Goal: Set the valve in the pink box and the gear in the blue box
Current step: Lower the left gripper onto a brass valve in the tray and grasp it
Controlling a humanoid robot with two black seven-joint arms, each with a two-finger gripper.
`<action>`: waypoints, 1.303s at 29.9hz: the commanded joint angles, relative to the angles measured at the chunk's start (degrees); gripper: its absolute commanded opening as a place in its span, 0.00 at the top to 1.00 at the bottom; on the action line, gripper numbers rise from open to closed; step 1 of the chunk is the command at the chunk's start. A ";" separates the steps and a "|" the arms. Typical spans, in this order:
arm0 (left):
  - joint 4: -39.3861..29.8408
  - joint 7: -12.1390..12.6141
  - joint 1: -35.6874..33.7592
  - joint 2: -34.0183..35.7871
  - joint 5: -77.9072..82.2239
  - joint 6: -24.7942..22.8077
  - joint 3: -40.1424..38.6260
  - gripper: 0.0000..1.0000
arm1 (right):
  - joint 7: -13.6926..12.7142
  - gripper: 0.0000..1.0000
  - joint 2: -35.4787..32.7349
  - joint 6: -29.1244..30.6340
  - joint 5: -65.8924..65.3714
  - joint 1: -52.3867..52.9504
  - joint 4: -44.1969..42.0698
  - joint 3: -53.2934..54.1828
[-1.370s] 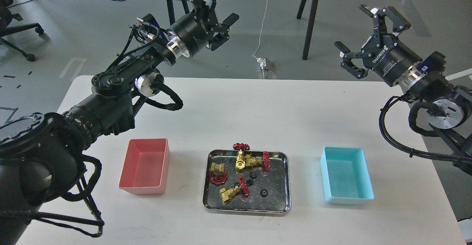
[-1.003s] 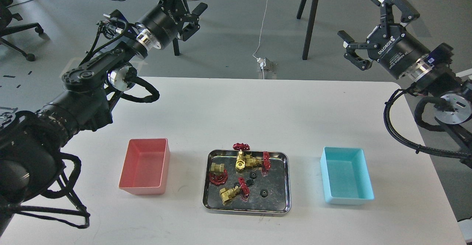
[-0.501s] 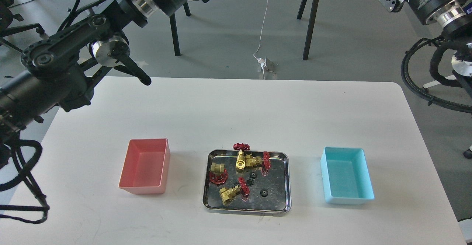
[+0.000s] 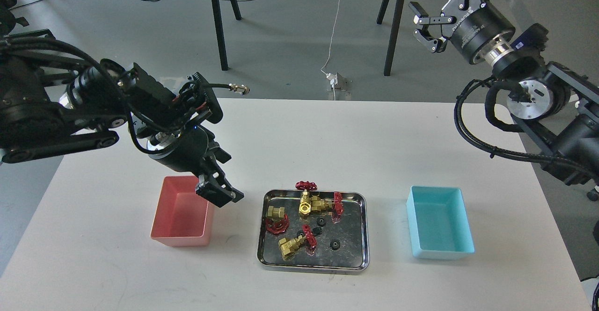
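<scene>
Several brass valves with dark red handwheels lie in a steel tray (image 4: 312, 267): one upright (image 4: 305, 204), one beside it (image 4: 324, 203), one at the left (image 4: 275, 213), one at the front (image 4: 290, 246). Three tiny black gears (image 4: 321, 221) (image 4: 317, 231) (image 4: 334, 244) lie among them. The pink box (image 4: 180, 215), left of the tray, and the blue box (image 4: 440, 229), right of it, are empty. My left gripper (image 4: 219, 193) points down over the pink box's right rim; its fingers are open. My right gripper (image 4: 444, 0) is open and empty, high at the far right.
The white table (image 4: 327, 138) holds the tray and both boxes along its front half. My left arm (image 4: 93, 110) stretches low across the table's left side. Stand legs (image 4: 393, 25) and cables lie on the floor beyond the far edge.
</scene>
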 commanded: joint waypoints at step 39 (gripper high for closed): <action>20.30 0.00 19.11 -17.55 1.15 13.29 -4.33 0.34 | 0.36 0.00 2.76 -1.36 0.06 0.64 -6.29 -2.86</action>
